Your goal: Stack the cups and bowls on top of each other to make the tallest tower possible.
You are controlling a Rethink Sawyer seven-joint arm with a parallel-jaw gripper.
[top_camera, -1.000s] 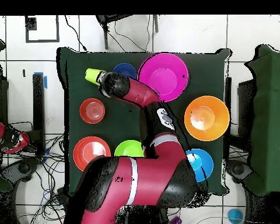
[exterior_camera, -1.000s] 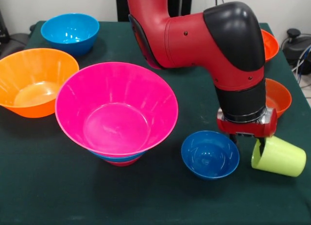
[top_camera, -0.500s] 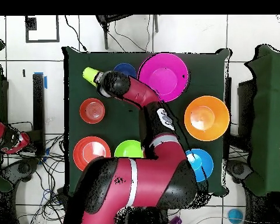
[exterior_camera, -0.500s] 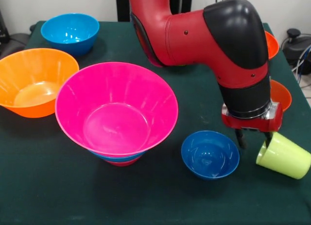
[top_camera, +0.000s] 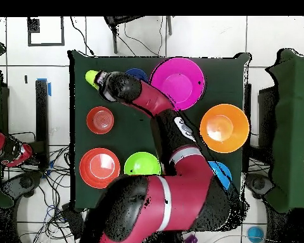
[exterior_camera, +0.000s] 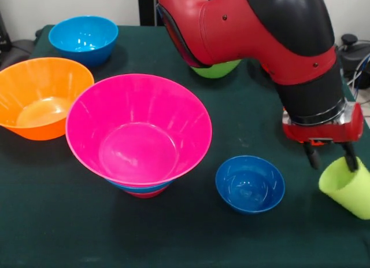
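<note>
With its gripper open at the lime-green plastic cup [exterior_camera: 348, 188], the red and black arm has swung toward the tabletop's right edge in the front view, farther from the pile than a second ago, so the cup is not yet heading for the tower. The gripper [exterior_camera: 330, 158] points down with one finger inside the tilted cup's mouth and one outside, clear of its rim. The large glossy pink bowl [exterior_camera: 139, 129] sits on a blue bowl and a crimson one as the tower's base, the small blue bowl [exterior_camera: 250, 183] just beside it, the large orange bowl [exterior_camera: 40, 96] at the left edge. The arm's shift has uncovered a green bowl [exterior_camera: 217, 69] near the far edge. From overhead, the arm stretches from the bottom to the tabletop's upper left corner, where the cup [top_camera: 91, 78] shows past the wrist, well apart from the pink bowl [top_camera: 177, 82]; the fingers are hidden here.
</note>
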